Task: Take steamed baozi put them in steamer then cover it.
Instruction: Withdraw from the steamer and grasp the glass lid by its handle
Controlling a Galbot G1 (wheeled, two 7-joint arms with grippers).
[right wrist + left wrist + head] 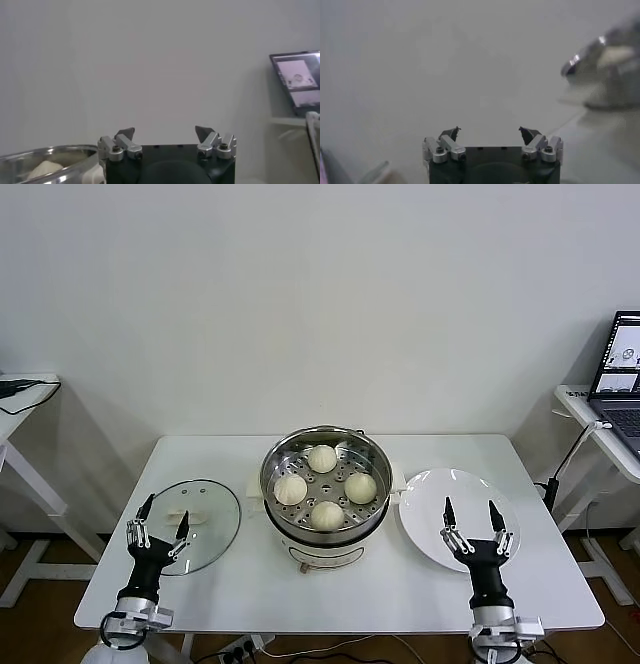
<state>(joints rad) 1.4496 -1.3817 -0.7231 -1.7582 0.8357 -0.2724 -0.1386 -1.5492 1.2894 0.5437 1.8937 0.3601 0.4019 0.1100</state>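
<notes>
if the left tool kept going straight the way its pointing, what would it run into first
Probably nothing soon. The left tool stands open and empty over the near edge of the glass lid, pointing up and away; its wrist view shows mostly bare wall ahead, with the steamer off to one side. Depth is hard to judge.

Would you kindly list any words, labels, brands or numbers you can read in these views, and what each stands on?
No text can be read.
Laptop screen: shows windows, any writing too small to read.
Steamer base: front control, no readable marking.
Cover, plate, baozi: no print seen.
</notes>
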